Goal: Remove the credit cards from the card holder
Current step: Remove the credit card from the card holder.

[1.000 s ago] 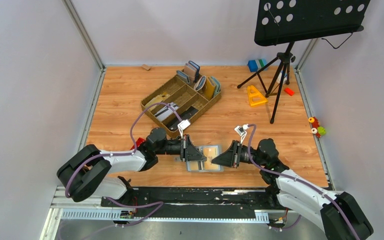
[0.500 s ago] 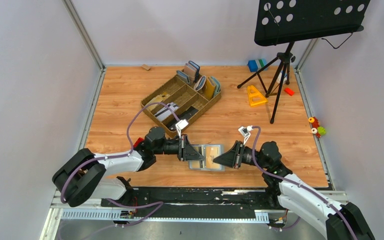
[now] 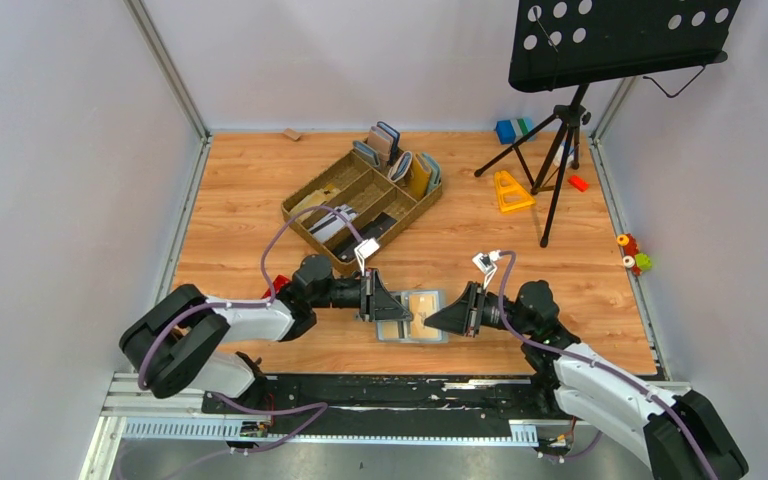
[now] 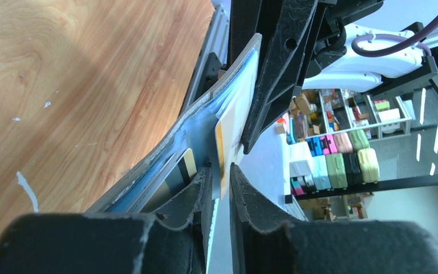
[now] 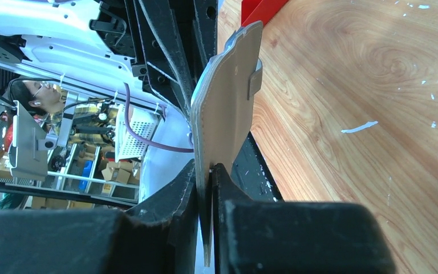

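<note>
Right tool [image 5: 206, 169] clamped the right flap of the card holder [image 3: 412, 316] at the near middle of the bench [image 3: 260, 180], likely anchoring it open. Left tool [image 4: 221, 171] had jaws slightly apart around the orange card [image 4: 228, 123], not pinching.

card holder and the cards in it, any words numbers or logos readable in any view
No text can be read in any view.
card holder: plain beige back in the right wrist view, no print visible.
card: seen nearly edge-on in the left wrist view, its face cannot be read.
wallets in the top view: too small to show any lettering.
</note>
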